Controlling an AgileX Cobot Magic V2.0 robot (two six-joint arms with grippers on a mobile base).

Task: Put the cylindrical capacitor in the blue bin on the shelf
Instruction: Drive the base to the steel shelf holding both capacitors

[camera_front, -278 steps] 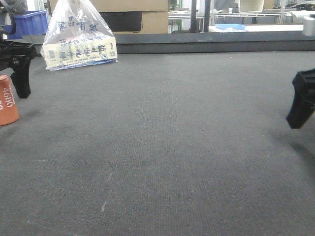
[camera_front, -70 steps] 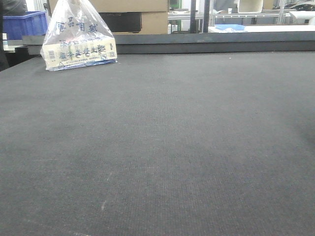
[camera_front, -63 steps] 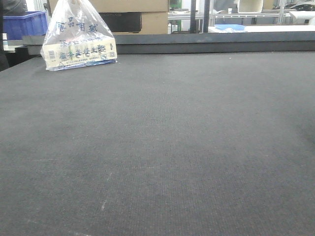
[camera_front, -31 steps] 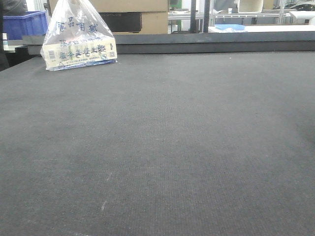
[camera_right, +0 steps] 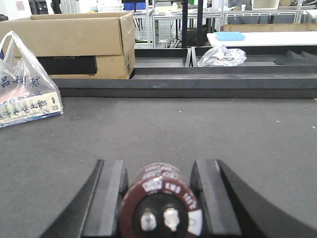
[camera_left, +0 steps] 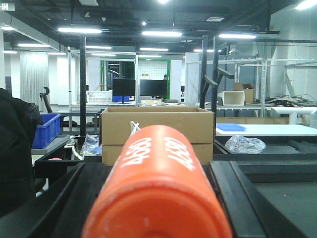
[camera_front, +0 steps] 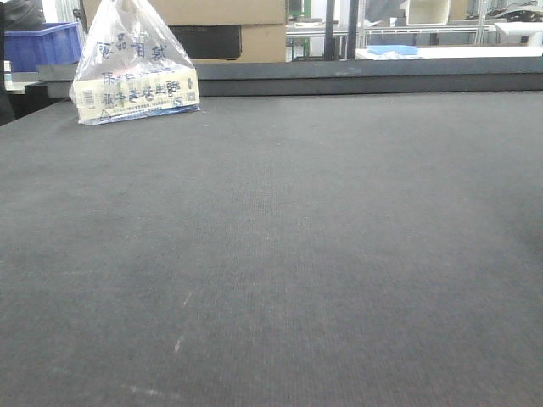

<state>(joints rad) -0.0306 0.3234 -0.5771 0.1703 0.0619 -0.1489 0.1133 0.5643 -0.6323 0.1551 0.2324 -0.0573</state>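
Note:
The cylindrical capacitor (camera_left: pixel 158 193), orange-red with white "4680" digits, fills the left wrist view, lying lengthwise between the black fingers (camera_left: pixel 74 198). My left gripper (camera_left: pixel 156 168) is shut on it and holds it raised. My right gripper (camera_right: pixel 158 166) is shut on a dark red cylinder (camera_right: pixel 161 203) with two metal terminals on its near end, above the dark table (camera_right: pixel 198 129). Neither gripper shows in the front view. A blue bin (camera_front: pixel 38 42) stands far left beyond the table and also shows in the left wrist view (camera_left: pixel 47 130). The stainless-steel shelf is out of view.
A printed plastic bag (camera_front: pixel 136 72) sits at the table's back left and also shows in the right wrist view (camera_right: pixel 25 96). Cardboard boxes (camera_front: pixel 246 25) stand behind the table's raised back edge (camera_front: pixel 356 76). Racks and benches lie farther back.
4.4 s ago both grippers and the orange capacitor stood at the edges of the front view; they have left it. Since half a second ago the front view has shifted slightly.

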